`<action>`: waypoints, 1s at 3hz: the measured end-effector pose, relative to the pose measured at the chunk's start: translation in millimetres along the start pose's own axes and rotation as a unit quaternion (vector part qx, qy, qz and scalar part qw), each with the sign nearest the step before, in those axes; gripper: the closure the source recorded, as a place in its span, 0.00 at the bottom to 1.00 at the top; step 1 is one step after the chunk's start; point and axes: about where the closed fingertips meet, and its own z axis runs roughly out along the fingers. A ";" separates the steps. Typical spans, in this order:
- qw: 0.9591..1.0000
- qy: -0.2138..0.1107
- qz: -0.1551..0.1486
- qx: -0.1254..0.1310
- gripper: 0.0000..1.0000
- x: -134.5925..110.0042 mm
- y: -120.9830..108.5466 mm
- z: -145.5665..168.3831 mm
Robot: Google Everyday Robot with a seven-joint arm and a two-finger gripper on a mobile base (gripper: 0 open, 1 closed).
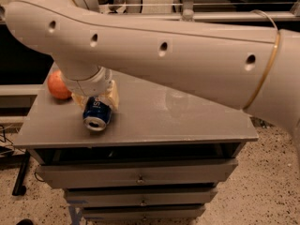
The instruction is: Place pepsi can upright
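Observation:
The pepsi can [97,115] is dark blue and lies on its side on the grey table [154,132], near the front left, with its silver end facing the camera. My gripper [95,101] comes down from above, under the big white arm. Its pale fingers [111,97] are closing in on both sides of the can. The can's upper part is hidden by the wrist.
An orange fruit [57,85] sits on the table just left of and behind the gripper. A faint reflection of a bottle [177,102] shows at mid table to the right. The table's front edge is close to the can. Drawers [138,176] are below.

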 end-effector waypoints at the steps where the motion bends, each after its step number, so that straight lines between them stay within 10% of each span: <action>1: 0.998 -0.008 0.038 0.041 0.81 29.1 -0.9 -20.5; 2: 0.980 -0.036 0.129 0.148 1.00 63.0 2.8 -60.3; 3: 0.932 -0.066 0.239 0.264 1.00 87.0 24.7 -92.0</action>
